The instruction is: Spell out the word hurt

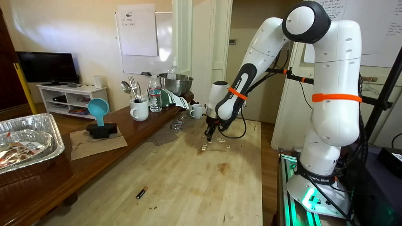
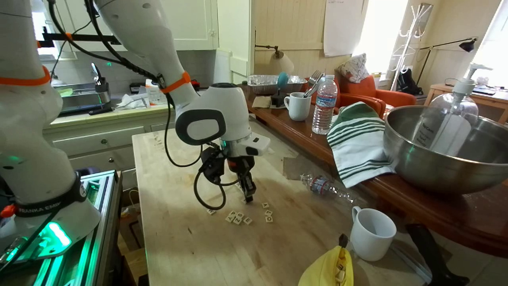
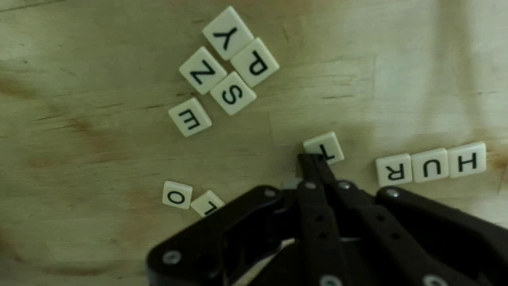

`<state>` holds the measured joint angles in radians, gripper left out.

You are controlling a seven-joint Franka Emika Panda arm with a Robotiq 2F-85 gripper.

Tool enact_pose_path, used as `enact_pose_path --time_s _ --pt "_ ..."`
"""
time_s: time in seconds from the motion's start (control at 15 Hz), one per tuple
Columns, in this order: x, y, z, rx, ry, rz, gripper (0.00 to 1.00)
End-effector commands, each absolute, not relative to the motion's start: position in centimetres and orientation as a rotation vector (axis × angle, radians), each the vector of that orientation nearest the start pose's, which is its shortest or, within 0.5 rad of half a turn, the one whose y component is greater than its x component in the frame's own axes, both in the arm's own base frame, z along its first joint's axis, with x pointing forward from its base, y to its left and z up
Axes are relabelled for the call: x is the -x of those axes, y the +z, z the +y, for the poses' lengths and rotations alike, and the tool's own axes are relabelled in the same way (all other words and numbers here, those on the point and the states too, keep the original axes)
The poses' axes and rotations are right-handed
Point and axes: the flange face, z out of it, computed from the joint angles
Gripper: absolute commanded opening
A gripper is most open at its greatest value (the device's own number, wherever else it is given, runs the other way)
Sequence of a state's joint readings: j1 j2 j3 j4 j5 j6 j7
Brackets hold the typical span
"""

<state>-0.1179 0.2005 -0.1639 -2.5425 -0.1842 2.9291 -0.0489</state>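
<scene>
In the wrist view, pale letter tiles H point(image 3: 466, 159), U point(image 3: 430, 165) and R point(image 3: 394, 169) lie in a touching row, upside down. A tile that looks like a T point(image 3: 331, 143) lies apart, left of the R, slightly turned. My gripper point(image 3: 311, 157) is shut, its fingertips together with nothing seen between them. The tips cover the lower left of the T tile; I cannot tell whether they touch it. The gripper also shows low over the table in both exterior views point(image 1: 209, 138) point(image 2: 248, 199). A short tile row point(image 1: 204, 146) lies near it in an exterior view.
Loose tiles Y point(image 3: 228, 33), P point(image 3: 255, 62), Z point(image 3: 203, 70), S point(image 3: 233, 93), E point(image 3: 190, 117), O point(image 3: 177, 195) and L point(image 3: 207, 203) lie around. A yellow pouch point(image 2: 323, 268), white mug point(image 2: 373, 234), plastic bottle point(image 2: 323, 186) and battery point(image 1: 141, 192) are on the table.
</scene>
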Motion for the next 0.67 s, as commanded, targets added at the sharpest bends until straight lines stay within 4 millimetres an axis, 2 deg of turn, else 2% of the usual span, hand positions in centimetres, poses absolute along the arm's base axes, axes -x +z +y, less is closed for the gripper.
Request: enact_pose_path --time_s 0.0,0.6 --pt "-46.85 20.11 -11.37 3.232 -0.261 0.175 0.0" --pt "-47.69 19.98 -10.58 3.217 -0.262 0.281 0.0"
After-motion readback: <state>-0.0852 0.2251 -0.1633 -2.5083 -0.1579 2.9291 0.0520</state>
